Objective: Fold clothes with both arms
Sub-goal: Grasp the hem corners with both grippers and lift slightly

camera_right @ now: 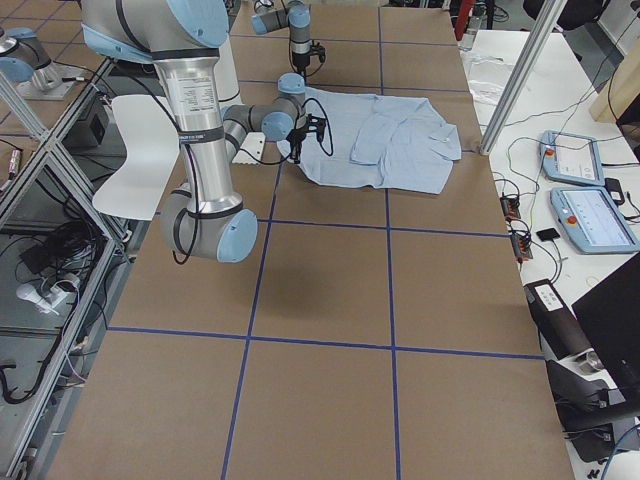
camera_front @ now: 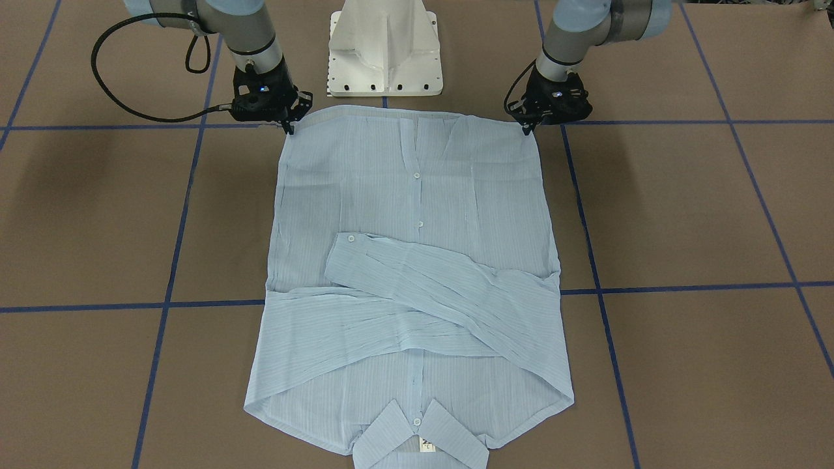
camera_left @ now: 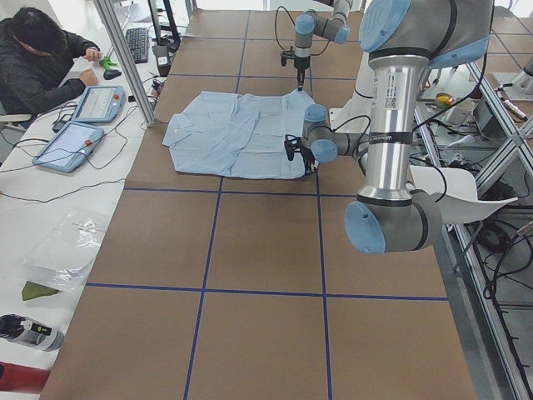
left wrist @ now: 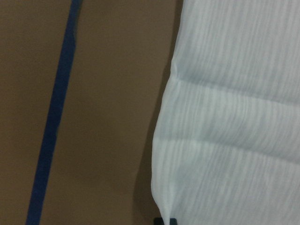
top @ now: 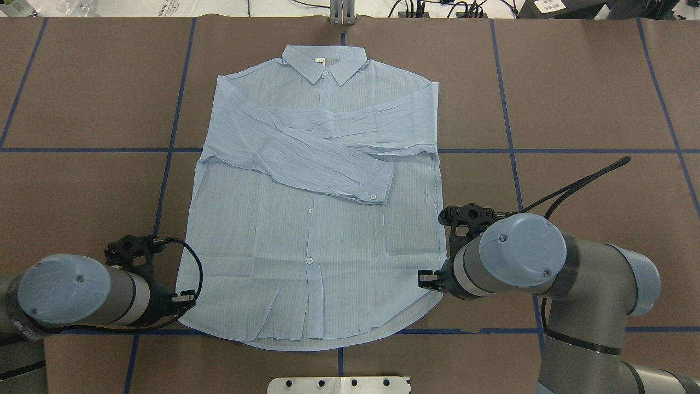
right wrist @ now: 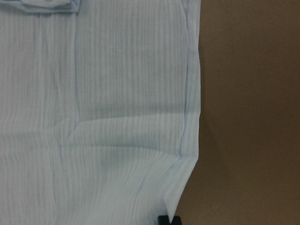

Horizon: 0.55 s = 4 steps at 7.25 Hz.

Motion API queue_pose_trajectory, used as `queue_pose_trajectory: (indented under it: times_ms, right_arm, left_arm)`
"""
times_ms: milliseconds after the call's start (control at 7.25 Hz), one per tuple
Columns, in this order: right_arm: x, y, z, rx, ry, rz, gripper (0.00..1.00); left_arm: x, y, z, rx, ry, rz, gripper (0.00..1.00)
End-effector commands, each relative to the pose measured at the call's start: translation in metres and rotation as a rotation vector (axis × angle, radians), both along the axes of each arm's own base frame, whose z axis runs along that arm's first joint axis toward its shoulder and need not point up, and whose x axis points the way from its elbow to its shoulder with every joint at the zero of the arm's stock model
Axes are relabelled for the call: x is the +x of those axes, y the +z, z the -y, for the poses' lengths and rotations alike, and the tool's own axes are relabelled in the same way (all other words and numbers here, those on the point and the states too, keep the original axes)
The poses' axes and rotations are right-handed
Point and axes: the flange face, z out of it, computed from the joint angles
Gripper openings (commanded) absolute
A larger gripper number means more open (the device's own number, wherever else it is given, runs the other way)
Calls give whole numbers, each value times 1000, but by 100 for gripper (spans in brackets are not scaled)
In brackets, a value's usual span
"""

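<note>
Collar (camera_front: 417, 436) nearest, bottom centre of frame. One shirt (camera_front: 417, 195) flat on brown surface (camera_front: 684, 215), hem at top, two sleeves crossed over chest. Two claws, one per hem corner: left claw (camera_front: 528, 127), upper right, pinched shut on corner fabric; right claw (camera_front: 290, 125), upper left, likewise pinching.

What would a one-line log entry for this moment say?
shirt: flat, sleeves crossed | left hand: pinching hem corner | right hand: pinching other hem corner | lift: just begun
</note>
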Motion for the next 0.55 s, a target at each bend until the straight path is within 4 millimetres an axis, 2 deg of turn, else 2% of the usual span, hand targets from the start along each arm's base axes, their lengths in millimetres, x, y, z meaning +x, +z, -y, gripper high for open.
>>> queue_pose_trajectory:
  times_ms: [0, 414]
  right_arm:
    - [16, -4, 17, -18, 16, 18, 0]
    - [23, -4, 25, -27, 20, 23, 0]
  left_arm:
    - [-22, -14, 7, 41, 6, -28, 0]
    - [-17, -18, 14, 47, -1, -36, 0]
